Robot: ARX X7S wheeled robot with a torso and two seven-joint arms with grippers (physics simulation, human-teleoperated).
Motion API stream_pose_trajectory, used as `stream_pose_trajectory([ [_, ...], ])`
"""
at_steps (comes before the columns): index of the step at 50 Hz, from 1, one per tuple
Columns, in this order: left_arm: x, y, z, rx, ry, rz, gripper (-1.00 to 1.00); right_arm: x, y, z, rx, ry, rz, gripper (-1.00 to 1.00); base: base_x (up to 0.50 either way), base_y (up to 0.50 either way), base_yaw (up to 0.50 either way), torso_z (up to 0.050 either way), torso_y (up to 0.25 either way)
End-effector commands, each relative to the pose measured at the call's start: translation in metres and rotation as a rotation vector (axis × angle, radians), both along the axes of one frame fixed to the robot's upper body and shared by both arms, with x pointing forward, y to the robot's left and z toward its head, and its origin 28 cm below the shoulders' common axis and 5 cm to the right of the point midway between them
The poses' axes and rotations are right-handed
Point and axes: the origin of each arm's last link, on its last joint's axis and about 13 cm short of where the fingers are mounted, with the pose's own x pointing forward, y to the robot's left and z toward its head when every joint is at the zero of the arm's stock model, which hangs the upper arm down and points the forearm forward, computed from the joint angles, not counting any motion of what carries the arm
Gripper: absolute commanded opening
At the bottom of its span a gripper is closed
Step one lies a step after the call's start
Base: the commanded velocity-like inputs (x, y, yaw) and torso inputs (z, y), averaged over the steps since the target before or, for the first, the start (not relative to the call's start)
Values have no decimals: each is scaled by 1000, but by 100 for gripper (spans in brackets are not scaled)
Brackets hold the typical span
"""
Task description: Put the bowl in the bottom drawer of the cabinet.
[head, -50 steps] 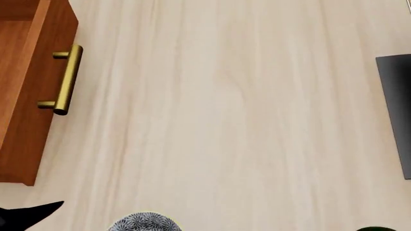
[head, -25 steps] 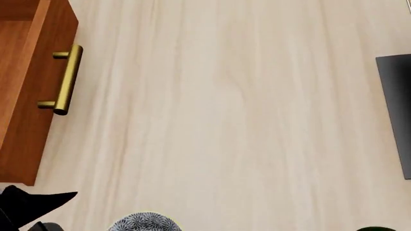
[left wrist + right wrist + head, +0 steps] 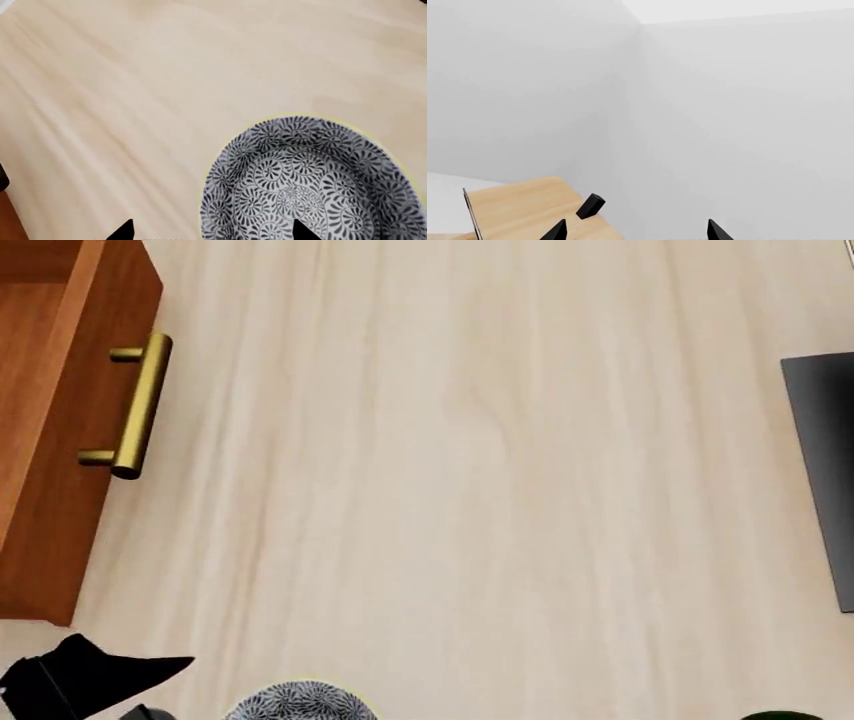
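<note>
While the right arm points away at bare wall, the left gripper [image 3: 210, 231], fingers apart, sits just left of the bowl [image 3: 310, 182] on the counter [image 3: 507, 490], one tip over its rim.

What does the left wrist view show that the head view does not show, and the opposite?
Only the left wrist view shows much of the inside of the bowl, with its dense pattern, and the two open fingertips of the left gripper.

Only the head view shows the cabinet's drawer with its brass handle, and a dark slab at the right edge.

Both show the pale wooden table and the bowl, of which the head view shows only a part.
</note>
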Motion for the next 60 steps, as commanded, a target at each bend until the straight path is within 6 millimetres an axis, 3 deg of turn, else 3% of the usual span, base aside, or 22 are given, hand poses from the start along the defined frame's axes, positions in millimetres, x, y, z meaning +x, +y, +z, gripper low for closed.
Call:
stream_pose_trajectory([
  [1, 3, 0, -10, 9, 47, -15, 100, -2, -2, -1, -1, 1, -6, 100, 0, 0, 0, 0, 0],
  [16, 9, 1, -21, 12, 86, 1, 100, -2, -1, -2, 2, 7, -5, 100, 0, 0, 0, 0, 0],
  [47, 17, 4, -21, 6, 64, 45, 100, -3, -2, -2, 2, 9, -3, 100, 1, -1, -1, 0, -1],
  [48, 18, 4, -21, 6, 57, 47, -100, -3, -2, -2, 1, 9, -3, 100, 0, -3, 0, 0, 0],
  [60, 18, 3, -19, -16, 39, 67, -100, -4, -3, -2, 2, 11, -3, 100, 2, 0, 0, 0, -2],
])
